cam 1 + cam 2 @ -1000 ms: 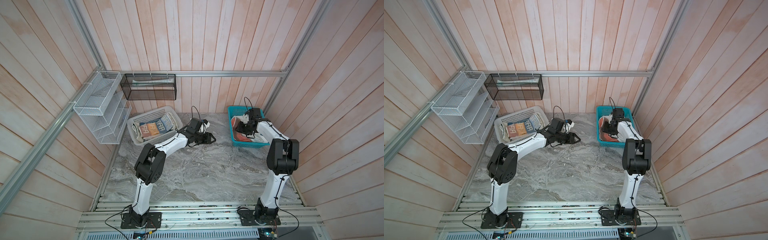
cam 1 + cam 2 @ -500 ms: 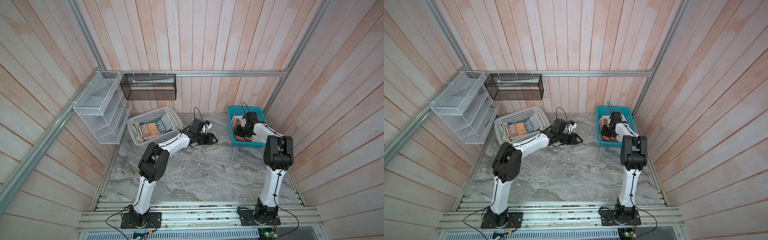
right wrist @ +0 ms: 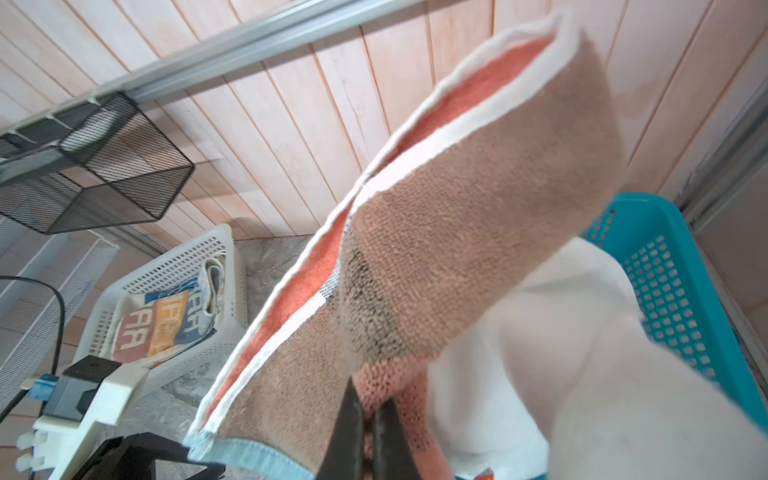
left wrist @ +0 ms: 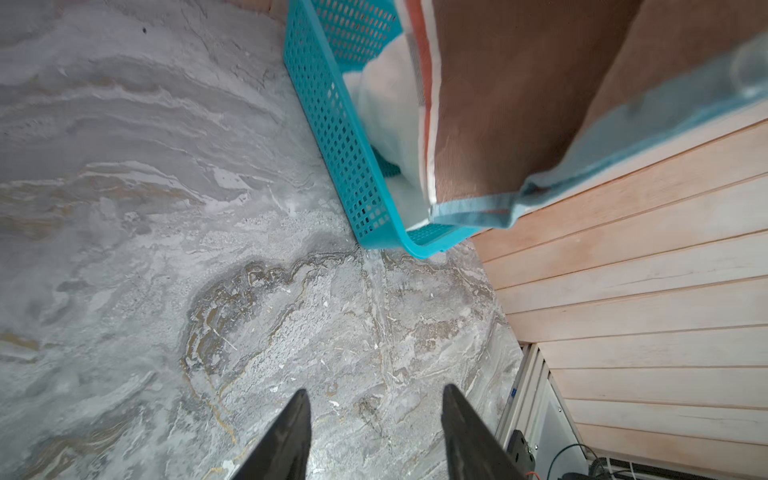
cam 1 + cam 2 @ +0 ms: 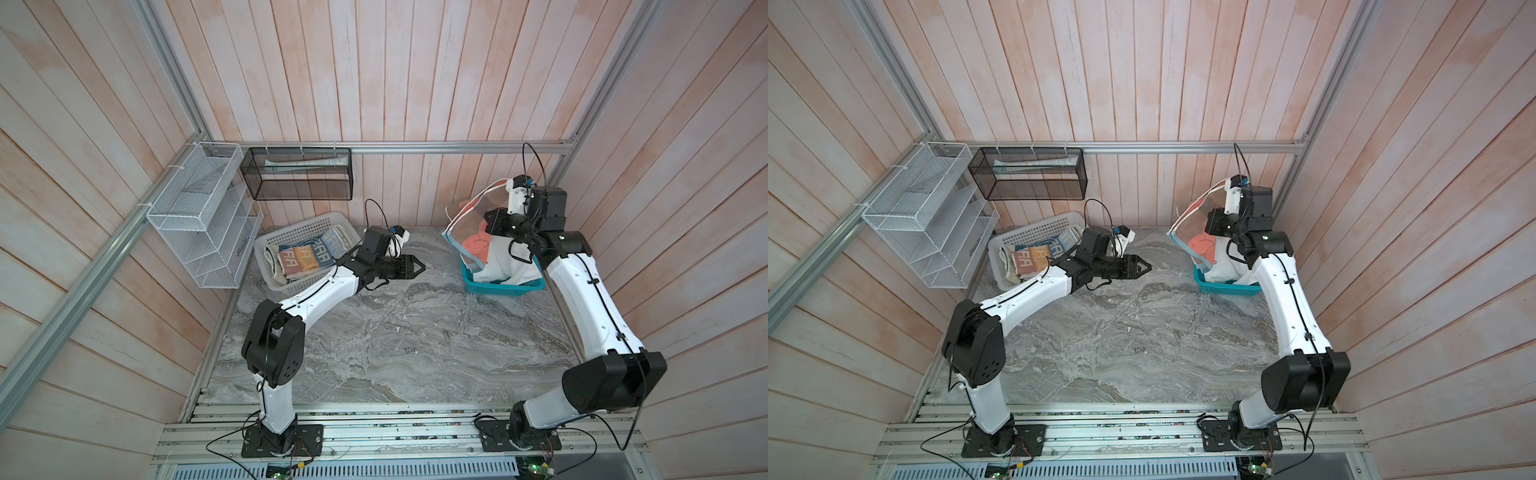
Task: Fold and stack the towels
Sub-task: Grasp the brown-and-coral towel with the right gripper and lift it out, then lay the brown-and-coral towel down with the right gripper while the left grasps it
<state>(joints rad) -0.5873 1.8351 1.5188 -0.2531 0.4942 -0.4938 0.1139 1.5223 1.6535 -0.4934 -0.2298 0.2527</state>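
Note:
My right gripper (image 3: 370, 399) is shut on the salmon-brown towel (image 3: 478, 232), pinching a fold of it. It holds that towel (image 5: 467, 226) up above the teal basket (image 5: 503, 287), and the cloth hangs down with a white and light-blue edge. A plain white towel (image 5: 505, 262) lies bunched in the teal basket below it. A lettered white-blue-orange towel (image 5: 307, 257) lies folded in the white basket (image 5: 307, 224). My left gripper (image 5: 417, 268) hovers open and empty over the marble table between the two baskets, and the lifted towel (image 4: 498, 104) shows ahead of its fingers (image 4: 291, 432).
A white wire shelf (image 5: 199, 216) and a black mesh basket (image 5: 299, 174) hang on the back-left wall. Wooden walls close in the table on three sides. The marble top (image 5: 395, 340) lies in front of both baskets.
My right gripper has shut on the salmon-brown towel and raised it out of the teal basket. My left arm has shifted to the left.

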